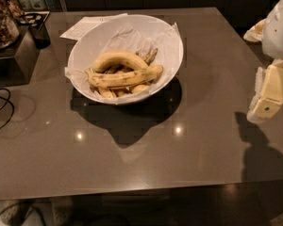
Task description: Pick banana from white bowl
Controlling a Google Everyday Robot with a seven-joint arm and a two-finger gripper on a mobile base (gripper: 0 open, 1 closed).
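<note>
The white bowl (172, 32) stands at the back middle of the brown table, lined with crumpled white paper. The banana (125, 77), long, nearly straight and brown-speckled, lies across the front of the bowl with its thick end to the right. A cleaner, arched banana (118, 58) lies just behind it, and small banana pieces (105, 92) lie under them. My gripper (266, 102), cream and white, hangs at the right edge of the view above the table, well to the right of the bowl and apart from it. It holds nothing that I can see.
A sheet of paper (85, 26) lies behind the bowl on the left. A dark box (19, 55) with a jar (0, 18) and a black cup (39, 33) stands at the far left. Black cables (1, 108) loop at the left edge. The table's front edge (132, 190) runs across the bottom.
</note>
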